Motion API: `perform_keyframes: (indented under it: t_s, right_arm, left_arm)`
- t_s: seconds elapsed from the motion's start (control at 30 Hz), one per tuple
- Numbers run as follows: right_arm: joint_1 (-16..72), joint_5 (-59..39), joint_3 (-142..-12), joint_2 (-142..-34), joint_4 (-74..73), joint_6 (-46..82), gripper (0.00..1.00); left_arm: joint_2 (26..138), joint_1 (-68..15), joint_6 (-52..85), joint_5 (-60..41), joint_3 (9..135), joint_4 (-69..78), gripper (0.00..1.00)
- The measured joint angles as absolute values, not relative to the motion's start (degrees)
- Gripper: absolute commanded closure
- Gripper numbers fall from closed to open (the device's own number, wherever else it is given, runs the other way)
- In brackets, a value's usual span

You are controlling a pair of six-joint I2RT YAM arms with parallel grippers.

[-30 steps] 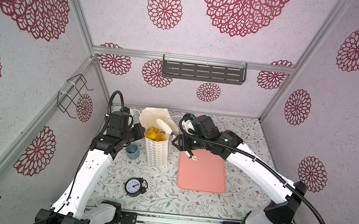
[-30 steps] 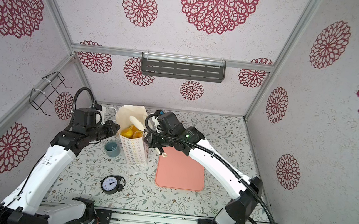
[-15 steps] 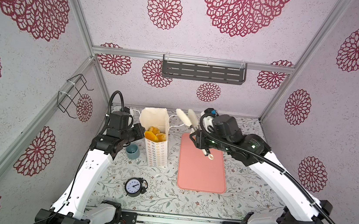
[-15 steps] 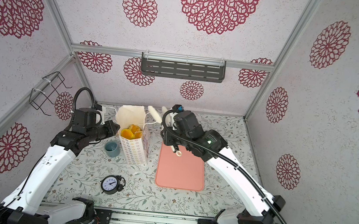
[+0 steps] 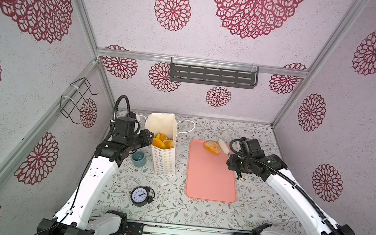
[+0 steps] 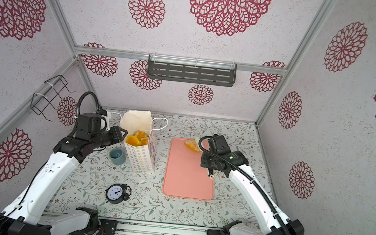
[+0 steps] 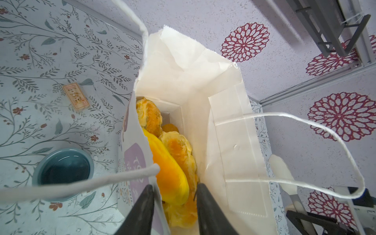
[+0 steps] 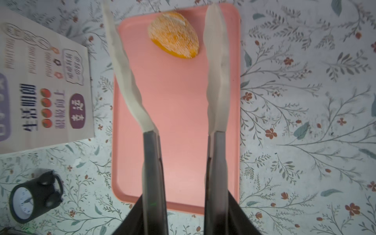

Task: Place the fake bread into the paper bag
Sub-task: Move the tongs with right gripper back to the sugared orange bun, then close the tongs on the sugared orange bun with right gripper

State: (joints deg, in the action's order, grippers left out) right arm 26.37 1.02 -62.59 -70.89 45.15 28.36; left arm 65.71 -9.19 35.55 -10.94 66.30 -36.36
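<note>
The bag stands upright on the table with its mouth open, between a blue cup and a pink tray. The left wrist view looks down into it: bread is piled inside, with a smooth orange loaf on top against the printed wall and ridged rolls beside and under it. In both top views the pile shows at the bag's near rim. The left gripper sits at that rim with its jaws apart, gripping nothing. One finger is outside the printed wall and the other inside, with the loaf's end between them; whether either touches the loaf cannot be told. One bun is outside the bag, lying alone on the far end of the tray. The right gripper is clamped on a pair of tongs. Their white tips stand apart to either side of the bun — one just beside its edge, the other out past the tray's rim. No contact with the bun can be made out.
</note>
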Motion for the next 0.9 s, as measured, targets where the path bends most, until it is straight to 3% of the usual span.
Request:
perform_keyframes:
  t_s: [0.9]
  right_arm:
    - [16.3,-13.9,-64.4,-90.1,29.4,26.6,0.51]
  left_arm:
    - [65.6,-9.2,35.2,-10.8,66.3,-36.4,0.52]
